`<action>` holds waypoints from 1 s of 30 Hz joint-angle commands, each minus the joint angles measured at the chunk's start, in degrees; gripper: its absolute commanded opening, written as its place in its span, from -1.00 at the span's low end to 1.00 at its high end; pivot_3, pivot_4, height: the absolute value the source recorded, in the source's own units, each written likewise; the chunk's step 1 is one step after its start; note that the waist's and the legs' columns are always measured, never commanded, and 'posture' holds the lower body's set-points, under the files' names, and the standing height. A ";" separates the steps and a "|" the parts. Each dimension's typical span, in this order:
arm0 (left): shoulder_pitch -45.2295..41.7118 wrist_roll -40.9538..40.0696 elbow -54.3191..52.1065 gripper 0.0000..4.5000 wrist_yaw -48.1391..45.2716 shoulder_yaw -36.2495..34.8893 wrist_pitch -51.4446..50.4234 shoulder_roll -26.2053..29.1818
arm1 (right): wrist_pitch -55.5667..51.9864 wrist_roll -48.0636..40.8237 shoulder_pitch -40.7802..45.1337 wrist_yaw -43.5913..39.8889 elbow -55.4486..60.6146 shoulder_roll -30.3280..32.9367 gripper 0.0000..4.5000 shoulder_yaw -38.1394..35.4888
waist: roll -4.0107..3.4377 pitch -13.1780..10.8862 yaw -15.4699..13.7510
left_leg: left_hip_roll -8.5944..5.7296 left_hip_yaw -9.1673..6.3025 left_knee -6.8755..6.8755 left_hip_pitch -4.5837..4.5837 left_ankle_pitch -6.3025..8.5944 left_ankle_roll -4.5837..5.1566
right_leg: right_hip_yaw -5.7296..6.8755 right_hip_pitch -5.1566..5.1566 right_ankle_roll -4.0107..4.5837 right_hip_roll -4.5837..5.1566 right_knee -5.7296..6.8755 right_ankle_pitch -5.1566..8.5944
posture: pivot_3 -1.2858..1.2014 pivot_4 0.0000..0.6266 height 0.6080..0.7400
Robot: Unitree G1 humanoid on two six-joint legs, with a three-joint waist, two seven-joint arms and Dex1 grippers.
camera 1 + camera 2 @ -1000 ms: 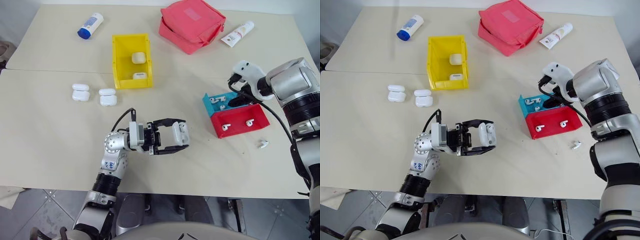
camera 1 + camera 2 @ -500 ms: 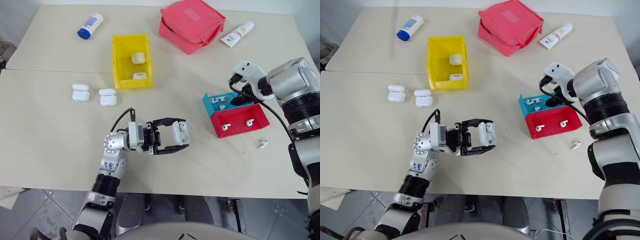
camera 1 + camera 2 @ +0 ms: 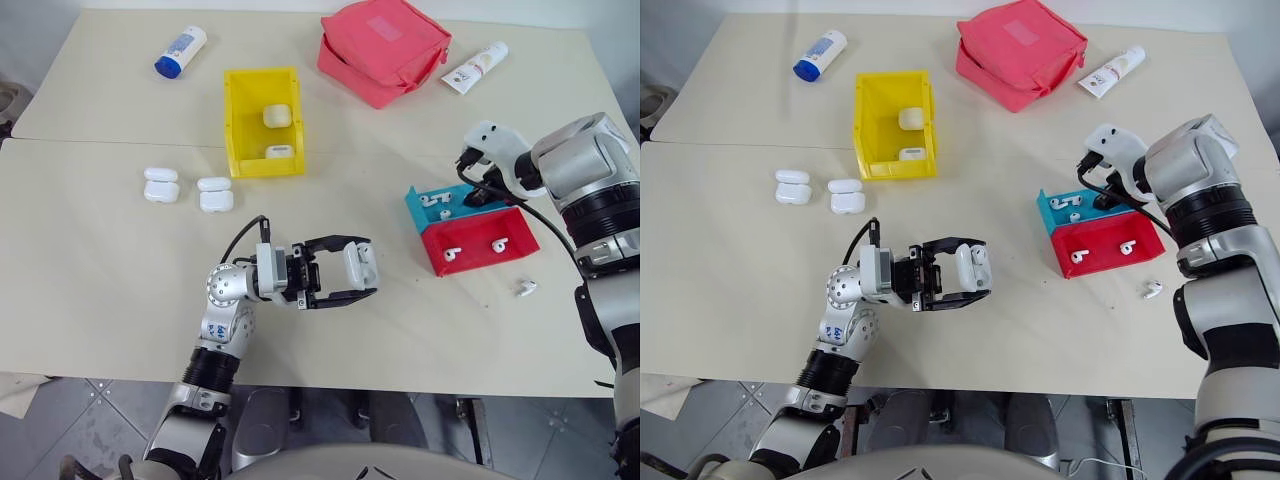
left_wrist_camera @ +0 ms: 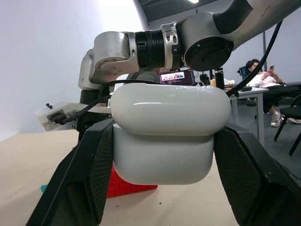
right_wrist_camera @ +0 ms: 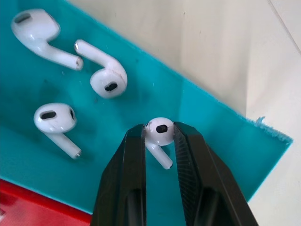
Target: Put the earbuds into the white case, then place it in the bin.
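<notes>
Pinching a tiny, slick earbud by its bulb over the teal tray, the right fingers are nearly closed, while the left fingers are clamping the smooth, rigid case above the tabletop.

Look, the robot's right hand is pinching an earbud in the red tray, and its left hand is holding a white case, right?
Not quite. The right hand pinches the earbud over the teal tray, not the red one; the right wrist view shows teal under it. The left hand does hold a white case.
</notes>
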State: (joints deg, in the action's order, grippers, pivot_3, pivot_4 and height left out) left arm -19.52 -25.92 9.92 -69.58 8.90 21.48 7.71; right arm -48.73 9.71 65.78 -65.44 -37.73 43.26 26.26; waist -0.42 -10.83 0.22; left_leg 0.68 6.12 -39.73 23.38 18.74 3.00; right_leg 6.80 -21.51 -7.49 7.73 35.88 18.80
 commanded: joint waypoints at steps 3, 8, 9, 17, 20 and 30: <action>-1.75 -1.31 0.55 0.25 -1.35 -1.11 0.23 0.87 | -3.36 -10.00 -2.72 -1.32 13.89 2.59 -0.75 -14.72 | -0.03 -0.02 -0.13 | 0.01 -0.01 0.00 0.00 0.00 0.00 | 0.00 -0.01 0.00 0.00 0.01 0.00 | 0.03 -0.52 1.00; -5.28 -2.91 4.23 0.25 -4.41 -2.62 -1.11 2.28 | -6.27 -21.30 -16.11 0.95 35.12 1.84 -0.75 -31.23 | -0.01 -0.01 -0.70 | -0.05 -0.14 -0.01 0.03 0.01 0.00 | 0.08 0.06 0.00 0.03 -0.02 0.00 | 0.03 -0.52 1.00; -6.46 -3.34 5.48 0.25 -5.24 -3.03 -1.64 2.54 | -8.72 -25.74 -19.47 1.05 40.48 0.15 -0.75 -35.92 | -0.02 -0.01 -0.76 | -0.08 -0.10 -0.04 0.03 0.01 0.01 | 0.06 0.04 0.00 0.03 0.02 0.00 | 0.03 -0.52 1.00; -12.64 -5.24 12.61 0.25 -11.31 -5.82 -4.69 3.68 | -11.95 -48.11 -34.60 7.31 66.55 -10.79 -0.75 -52.34 | -0.01 -0.01 -0.85 | -0.04 -0.11 -0.03 0.00 0.01 0.00 | 0.03 0.04 -0.01 -0.05 0.03 -0.01 | 0.03 -0.52 1.00; -15.19 -5.52 13.97 0.25 -12.73 -6.19 -6.75 3.27 | -14.07 -57.49 -39.66 11.37 73.47 -14.35 -0.75 -55.02 | -0.01 -0.01 -0.91 | -0.05 -0.11 -0.02 -0.02 0.01 0.00 | 0.02 0.04 -0.01 -0.06 0.04 -0.01 | 0.03 -0.52 1.00; -15.99 -8.00 8.04 0.25 -13.90 -5.75 -15.63 1.91 | -9.76 -74.64 -50.73 23.24 82.10 -17.52 -0.75 -49.77 | 0.00 0.00 -1.37 | -0.09 -0.12 -0.01 -0.05 0.01 0.01 | -0.11 0.06 -0.04 -0.10 0.04 -0.02 | 0.03 -0.52 1.00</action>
State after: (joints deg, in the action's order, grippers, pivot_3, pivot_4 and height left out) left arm -35.65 -32.28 21.10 -83.03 2.94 6.89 9.89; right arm -60.54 -63.01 15.42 -43.40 42.37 25.98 -24.38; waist -0.42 -10.83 -1.14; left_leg 0.58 6.02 -39.75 23.33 18.76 3.01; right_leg 6.68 -21.45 -7.53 7.63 35.91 18.78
